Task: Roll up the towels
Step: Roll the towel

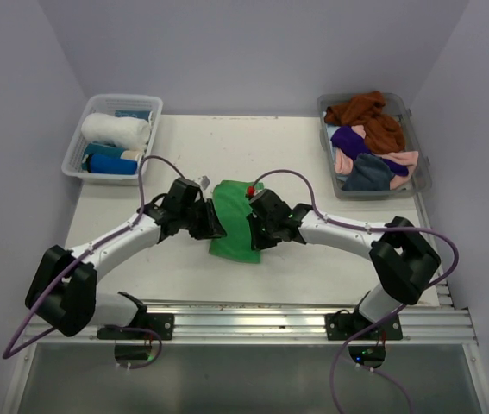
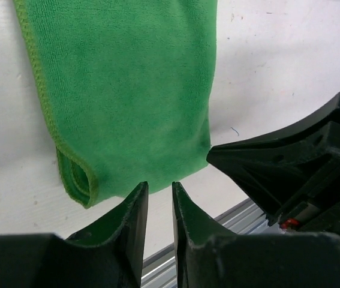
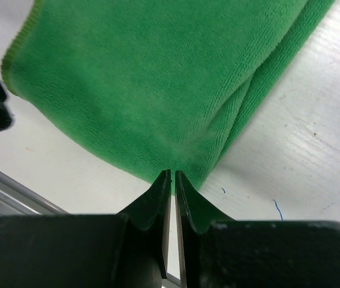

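top external view is showing a green towel (image 1: 231, 243) lying folded into a long soft strip in the middle of the pale table (image 1: 227, 155), between the two black-and-white arms. the left gripper (image 1: 212, 226) is pressing in at its left side and the right gripper (image 1: 258, 231) at its right. left wrist view is showing fine terry pile, a stitched hem running down one side and a rounded fold loop at the near corner; the wedge-shaped fingers (image 2: 131, 228) are standing a narrow slot apart with the towel's near edge right at their tips, and i cannot tell whether any cloth is being pinched. right wrist view is showing the layered fold edge of the same towel; the fingers (image 3: 152, 204) there are nearly meeting, leaving only a thin slit, and are nipping the cloth, which is puckering just above the tips. at far left a white slotted basket (image 1: 76, 159) is holding a white towel (image 1: 116, 129) rolled into a plump cylinder beside a blue towel (image 1: 110, 164). at far right a clear tub (image 1: 416, 181) is holding crumpled towels (image 1: 373, 129) in rust-brown, purple, pink and grey.
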`<state>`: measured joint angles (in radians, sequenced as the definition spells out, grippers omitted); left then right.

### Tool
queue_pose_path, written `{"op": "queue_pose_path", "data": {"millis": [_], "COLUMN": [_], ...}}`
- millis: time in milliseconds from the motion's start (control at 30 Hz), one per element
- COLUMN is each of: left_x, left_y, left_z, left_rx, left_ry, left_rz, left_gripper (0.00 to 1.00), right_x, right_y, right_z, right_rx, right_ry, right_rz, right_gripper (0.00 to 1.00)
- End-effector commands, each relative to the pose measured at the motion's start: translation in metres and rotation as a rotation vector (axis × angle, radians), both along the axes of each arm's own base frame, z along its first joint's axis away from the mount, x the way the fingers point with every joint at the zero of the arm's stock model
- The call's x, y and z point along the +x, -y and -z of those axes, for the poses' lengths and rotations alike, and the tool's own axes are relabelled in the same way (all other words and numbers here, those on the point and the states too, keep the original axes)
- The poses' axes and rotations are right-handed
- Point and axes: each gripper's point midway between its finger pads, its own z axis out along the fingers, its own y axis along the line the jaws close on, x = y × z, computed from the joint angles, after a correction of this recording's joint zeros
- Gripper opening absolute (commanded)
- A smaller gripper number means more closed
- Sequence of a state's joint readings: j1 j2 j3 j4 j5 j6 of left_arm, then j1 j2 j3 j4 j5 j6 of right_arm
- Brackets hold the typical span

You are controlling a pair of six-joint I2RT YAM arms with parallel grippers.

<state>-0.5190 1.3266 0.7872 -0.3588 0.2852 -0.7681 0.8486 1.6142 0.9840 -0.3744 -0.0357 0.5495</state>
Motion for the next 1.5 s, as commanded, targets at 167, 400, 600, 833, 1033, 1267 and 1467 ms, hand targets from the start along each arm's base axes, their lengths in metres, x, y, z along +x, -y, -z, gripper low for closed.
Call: {"op": "queue_pose_path", "data": {"millis": [167, 400, 600, 833, 1033, 1267, 1467], "left_x": [-0.015, -0.019, 0.000, -0.024, -0.040, -0.039, -0.037], "left_y": [-0.009, -0.010, -0.004, -0.024, -0.026, -0.023, -0.024], "left_z": [0.054, 0.078, 0.027, 0.023, 0.048, 0.063, 0.071], "left_rx": [0.095, 0.135, 0.101, 0.114, 0.089, 0.070, 0.085], "left_ry": [-0.154, -0.197, -0.044, -0.030, -0.067, -0.055, -0.063], "left_rz": [-0.016, 0.007, 0.029, 0.001, 0.003, 0.010, 0.006], "left_gripper": [0.20, 0.18, 0.28, 0.43, 0.48, 0.46, 0.38], "right_x": [0.001, -0.013, -0.007, -0.018, -0.034, -0.033, -0.030], "right_y": [-0.005, 0.008, 0.010, 0.015, 0.008, 0.006, 0.005], "right_z": [0.016, 0.034, 0.002, -0.007, 0.011, 0.021, 0.025], "right_rx": [-0.018, -0.059, -0.004, 0.051, 0.068, 0.055, 0.047], "right_ry": [-0.028, -0.081, 0.011, 0.018, -0.045, -0.051, -0.048], "right_rz": [-0.009, -0.015, 0.002, 0.003, -0.029, -0.029, -0.023], "right_gripper": [0.11, 0.11, 0.12, 0.35, 0.45, 0.40, 0.35]}}
